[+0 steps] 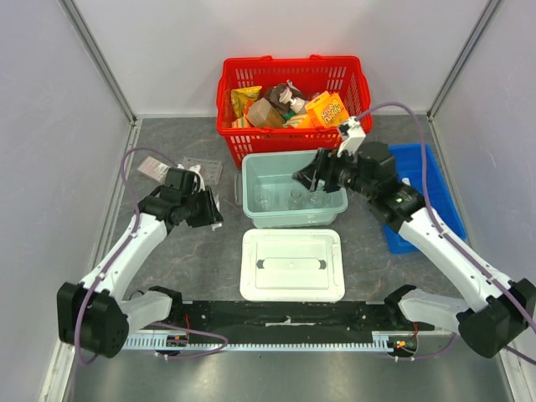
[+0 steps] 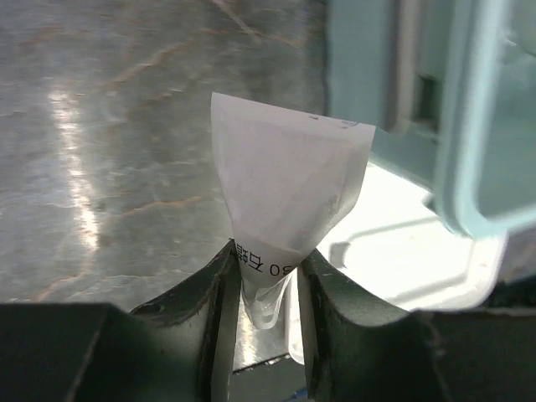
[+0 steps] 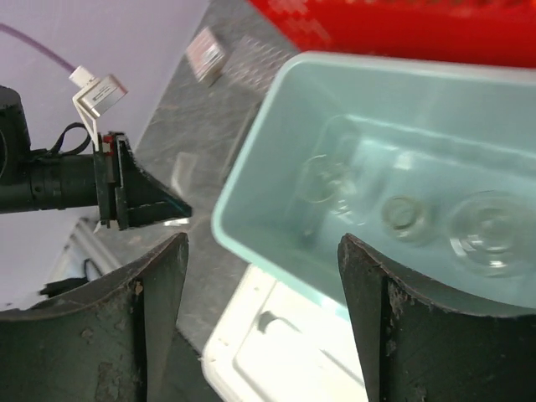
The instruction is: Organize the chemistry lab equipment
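My left gripper [image 2: 266, 264] is shut on a tiny vial [image 2: 285, 184] with a white paper label, held well above the grey table left of the teal bin [image 1: 251, 213]. Seen from above, that gripper [image 1: 209, 216] sits by the bin's left wall. Several clear glass flasks [image 1: 293, 199] lie in the bin; the right wrist view shows the flasks [image 3: 486, 234] on its floor. My right gripper [image 1: 311, 177] hangs open over the bin's right half, nothing between its fingers. A clear well plate [image 1: 203, 170] and a flat packet [image 1: 153, 169] lie at the far left.
The bin's white lid [image 1: 292, 265] lies flat in front of it. A red basket [image 1: 293, 71] with orange and yellow snack packs stands at the back. A blue tray [image 1: 435, 180] lies under my right arm. Grey walls close in both sides.
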`<state>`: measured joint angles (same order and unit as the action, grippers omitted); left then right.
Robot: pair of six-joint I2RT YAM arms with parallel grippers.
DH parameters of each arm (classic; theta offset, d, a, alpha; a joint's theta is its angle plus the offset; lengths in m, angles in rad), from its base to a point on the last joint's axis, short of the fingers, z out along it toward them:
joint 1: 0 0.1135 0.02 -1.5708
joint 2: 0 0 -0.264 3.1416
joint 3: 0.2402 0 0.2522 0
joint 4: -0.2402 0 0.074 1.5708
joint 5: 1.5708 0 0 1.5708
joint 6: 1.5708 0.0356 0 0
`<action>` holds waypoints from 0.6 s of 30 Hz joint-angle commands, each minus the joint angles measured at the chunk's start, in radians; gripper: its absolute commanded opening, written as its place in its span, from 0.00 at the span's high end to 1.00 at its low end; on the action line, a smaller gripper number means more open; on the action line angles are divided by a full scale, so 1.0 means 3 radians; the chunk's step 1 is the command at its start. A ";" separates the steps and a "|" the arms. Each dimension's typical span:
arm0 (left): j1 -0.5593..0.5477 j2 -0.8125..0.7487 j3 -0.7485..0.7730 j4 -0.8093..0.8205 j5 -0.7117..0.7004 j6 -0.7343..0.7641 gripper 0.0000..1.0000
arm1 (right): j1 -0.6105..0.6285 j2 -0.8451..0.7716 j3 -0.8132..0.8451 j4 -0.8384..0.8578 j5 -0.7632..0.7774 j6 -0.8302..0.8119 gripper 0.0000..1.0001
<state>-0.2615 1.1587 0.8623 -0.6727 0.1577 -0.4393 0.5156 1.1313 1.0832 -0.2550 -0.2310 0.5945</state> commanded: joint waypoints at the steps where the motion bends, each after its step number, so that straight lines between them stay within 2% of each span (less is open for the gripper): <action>1: -0.0115 -0.0380 -0.0088 0.0212 0.0532 0.0094 0.62 | 0.0356 0.0161 -0.0123 0.0665 0.0064 0.0559 0.23; 8: -0.0161 -0.0738 -0.0164 0.0401 0.0956 0.0099 0.62 | 0.0904 0.0702 0.0040 0.1038 0.0274 0.0703 0.28; 12: -0.0161 -0.0774 -0.0170 0.0407 0.1095 0.0130 0.61 | 0.1109 0.0953 0.0071 0.1396 0.0218 0.0743 0.31; 18: -0.0161 -0.0805 -0.0185 0.0381 0.1208 0.0150 0.61 | 0.1298 0.1219 0.0255 0.1469 0.0345 0.0749 0.37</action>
<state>-0.3061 0.9348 0.8135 -0.5907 0.4568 -0.4332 0.8814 1.4734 1.0782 0.0830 -0.1734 0.8078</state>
